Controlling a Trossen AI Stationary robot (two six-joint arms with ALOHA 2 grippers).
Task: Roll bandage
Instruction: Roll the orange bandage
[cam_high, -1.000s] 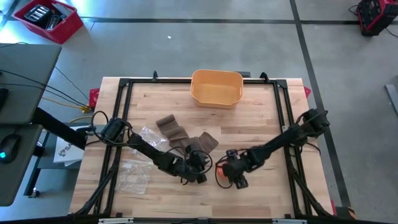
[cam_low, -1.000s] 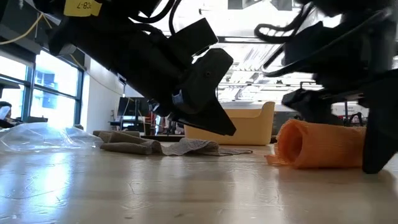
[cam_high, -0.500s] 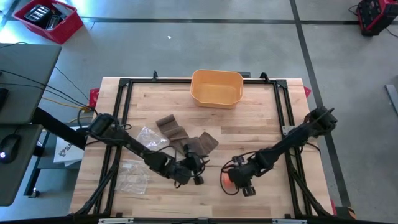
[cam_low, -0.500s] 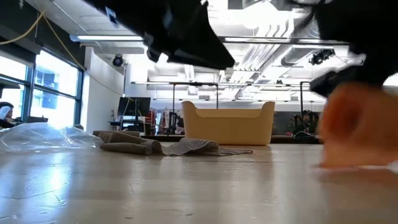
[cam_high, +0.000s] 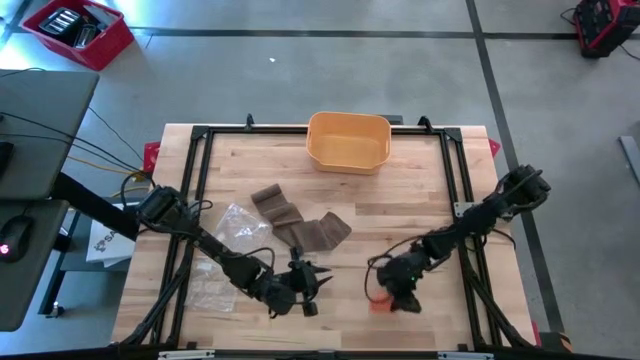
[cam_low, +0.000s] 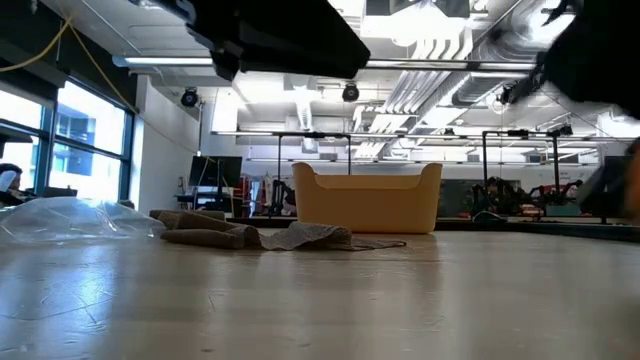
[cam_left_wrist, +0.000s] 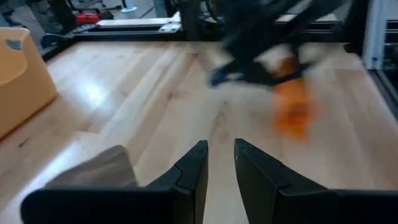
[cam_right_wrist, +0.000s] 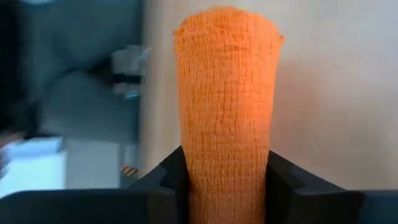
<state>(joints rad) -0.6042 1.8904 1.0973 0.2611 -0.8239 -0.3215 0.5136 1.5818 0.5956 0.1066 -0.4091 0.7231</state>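
An orange roll of bandage (cam_right_wrist: 227, 93) sticks out forward between the fingers of my right gripper (cam_high: 390, 293), which is shut on it near the table's front edge, right of centre. The left wrist view shows that roll (cam_left_wrist: 292, 102) blurred under the right gripper. My left gripper (cam_high: 308, 285) hovers to the roll's left, above the wood; its fingers (cam_left_wrist: 217, 155) stand a narrow gap apart with nothing between them. Brown unrolled bandages (cam_high: 300, 225) lie flat in a loose heap at mid-table. My right gripper pinches the orange roll's near end (cam_right_wrist: 227, 158) between its two fingers (cam_right_wrist: 171, 180), one on each side. The roll lies along the fingers and reaches well beyond their tips. The gripper slants downward. Whether the roll's far end touches the table I cannot tell.
A yellow basket (cam_high: 347, 118) stands at the far edge, centre. Clear plastic bags lie left of the brown bandages (cam_high: 240, 220) and near the front left (cam_high: 212, 285). Bare wood lies between the two grippers and to the right.
My right gripper has shut on the orange roll, which lay on the table between its open fingers, then turned and carried it toward the table's near right. My left gripper has risen and drawn back toward the near left, away from the roll.
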